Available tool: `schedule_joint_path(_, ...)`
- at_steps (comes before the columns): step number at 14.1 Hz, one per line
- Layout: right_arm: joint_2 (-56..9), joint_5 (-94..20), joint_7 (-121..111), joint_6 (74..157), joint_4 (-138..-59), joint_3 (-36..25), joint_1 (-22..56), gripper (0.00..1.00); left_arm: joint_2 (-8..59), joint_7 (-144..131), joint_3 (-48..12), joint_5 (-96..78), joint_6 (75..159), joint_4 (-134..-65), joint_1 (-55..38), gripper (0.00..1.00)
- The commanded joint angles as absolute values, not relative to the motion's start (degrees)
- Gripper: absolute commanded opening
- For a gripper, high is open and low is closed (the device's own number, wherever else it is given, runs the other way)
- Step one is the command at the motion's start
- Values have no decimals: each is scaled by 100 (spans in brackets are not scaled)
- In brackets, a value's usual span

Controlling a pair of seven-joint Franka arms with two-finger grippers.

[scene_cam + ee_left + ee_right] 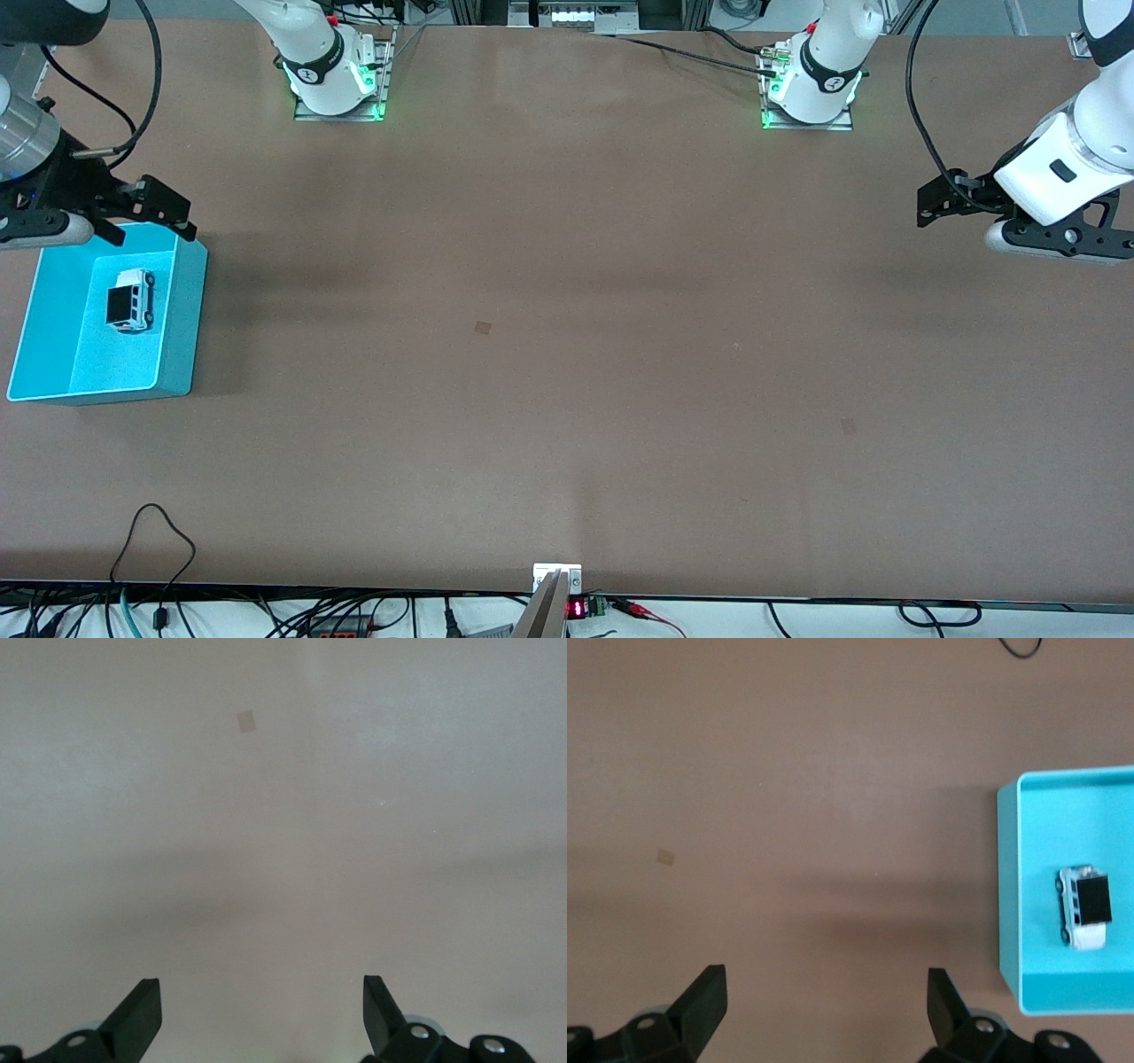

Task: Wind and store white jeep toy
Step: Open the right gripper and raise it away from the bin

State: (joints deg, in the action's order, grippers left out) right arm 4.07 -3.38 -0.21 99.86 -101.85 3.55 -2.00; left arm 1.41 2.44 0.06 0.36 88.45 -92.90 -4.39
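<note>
While white jeep toy (132, 299) sits in cyan bin (182, 301), left gripper (262, 1014), right gripper (826, 1010) both spread, empty.

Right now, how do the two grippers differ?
The right gripper hangs over bare table beside the cyan bin, which holds the white jeep toy; the left gripper hangs over bare table at the left arm's end. Both are open and hold nothing.

cyan bin (182, 301), brown table (567, 354)
</note>
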Motion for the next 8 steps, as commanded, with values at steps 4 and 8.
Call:
schedule_joint_path(4, 598, -202, 114, 9406, -9775, 352, 70, 100, 88, 273, -9, -35, 8684, -9255, -404, 100)
schedule_joint_path(8, 475, -220, 105, 9369, -9572, 290, -26, 100, 88, 272, -9, -44, 8675, -9246, -396, 100)
